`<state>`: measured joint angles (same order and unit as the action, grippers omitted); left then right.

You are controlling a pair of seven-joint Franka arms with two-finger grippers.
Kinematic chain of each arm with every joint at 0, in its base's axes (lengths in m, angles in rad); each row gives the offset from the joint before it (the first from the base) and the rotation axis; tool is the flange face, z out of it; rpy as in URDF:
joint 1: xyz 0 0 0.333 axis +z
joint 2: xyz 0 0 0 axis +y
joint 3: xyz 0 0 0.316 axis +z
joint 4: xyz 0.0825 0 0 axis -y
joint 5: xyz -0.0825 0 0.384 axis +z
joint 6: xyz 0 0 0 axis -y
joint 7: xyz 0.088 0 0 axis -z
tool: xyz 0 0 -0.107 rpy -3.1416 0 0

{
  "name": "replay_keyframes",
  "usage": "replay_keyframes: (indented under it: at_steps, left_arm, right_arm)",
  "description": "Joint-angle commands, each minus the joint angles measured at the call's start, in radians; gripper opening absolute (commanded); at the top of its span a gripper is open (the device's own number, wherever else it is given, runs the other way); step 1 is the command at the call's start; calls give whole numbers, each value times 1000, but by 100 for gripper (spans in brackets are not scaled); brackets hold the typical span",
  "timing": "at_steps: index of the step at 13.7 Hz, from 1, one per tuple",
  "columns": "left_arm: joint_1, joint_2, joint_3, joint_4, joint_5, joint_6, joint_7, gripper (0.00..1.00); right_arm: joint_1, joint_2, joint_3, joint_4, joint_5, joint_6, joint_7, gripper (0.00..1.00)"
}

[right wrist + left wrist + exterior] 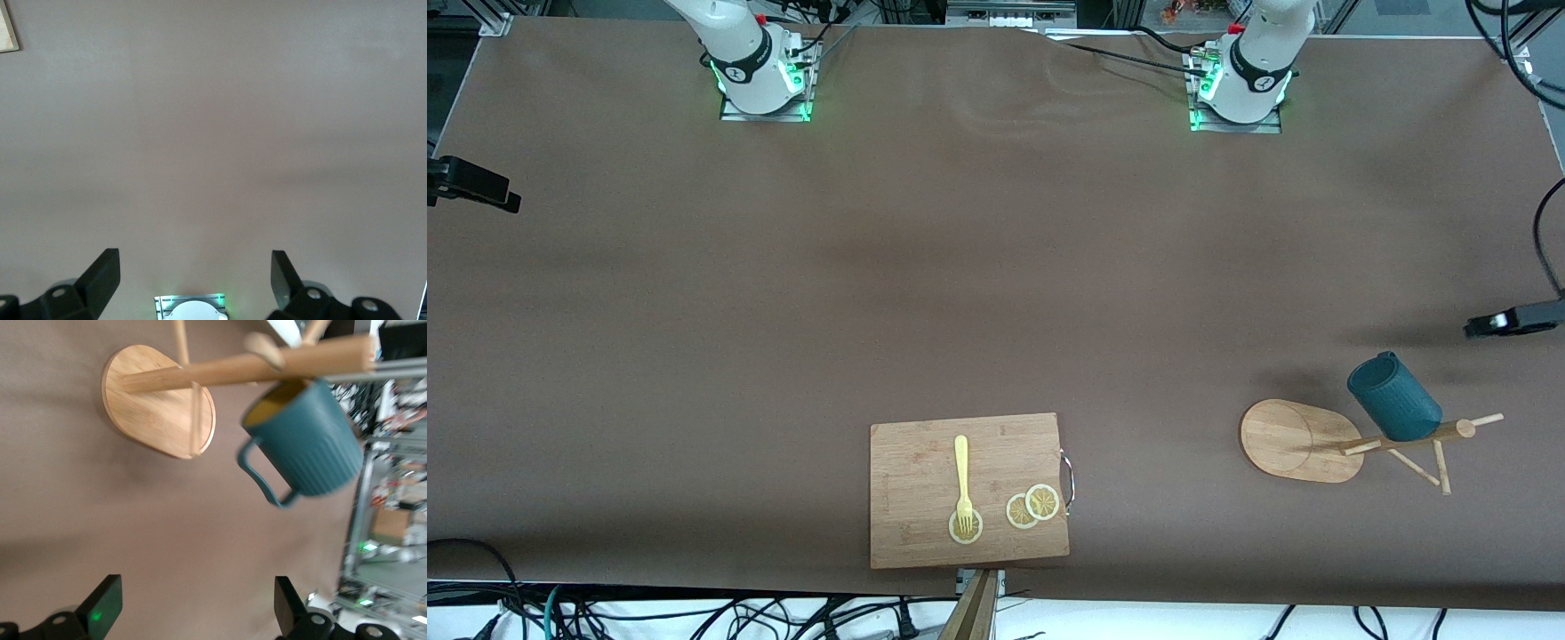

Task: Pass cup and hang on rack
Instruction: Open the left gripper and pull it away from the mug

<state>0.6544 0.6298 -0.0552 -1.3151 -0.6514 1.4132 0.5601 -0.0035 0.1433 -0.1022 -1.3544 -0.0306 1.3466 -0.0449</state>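
Note:
The teal cup (1394,400) is up on the wooden rack (1405,437), clear of the table and tilted. In the left wrist view the cup (313,447) has its yellowish mouth against the rack's post (253,367). Its handle sticks out with no peg through it, and what carries the cup is hidden. The rack's oval base (157,407) stands on the brown table. My left gripper (197,600) is open and empty, high over the table beside the rack. My right gripper (193,273) is open and empty over bare table at the table's end. Both grippers show in the front view.
A rectangular cutting board (907,462) lies at the table edge nearest the front camera, with a yellow fork (961,471) and lemon slices (1032,507) on it. Its corner shows in the right wrist view (7,30). My black grippers jut in at both table ends.

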Motion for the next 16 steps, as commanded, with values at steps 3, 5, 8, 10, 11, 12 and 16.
replay_keyframes:
  at_steps: [3, 5, 8, 10, 11, 12, 16]
  left_arm:
    - [-47, -263, -29, -27, 257, -74, 35, 100]
    - [-90, -359, -69, -29, 343, -77, 32, 100]
    - [-125, -456, -161, -29, 450, -77, -9, 100]
    - [-124, -502, -251, -29, 510, -82, -98, 100]
    - [-124, -518, -294, -29, 532, -91, -144, 100]
    - [-124, -533, -326, -30, 539, -103, -185, 100]
    - [-186, -610, -370, -71, 591, -117, -310, 100]
  right_arm:
    - [-12, -7, 4, -6, 20, 6, -3, 100]
    - [-12, -7, 4, -6, 20, 6, -3, 100]
    - [-12, -7, 4, -6, 20, 6, -3, 100]
    - [-13, -7, 4, -6, 20, 6, -3, 100]
    - [-13, -7, 4, -6, 20, 6, -3, 100]
    - [-13, -7, 4, -6, 20, 6, -3, 100]
    - [-13, -7, 4, -6, 23, 6, -3, 100]
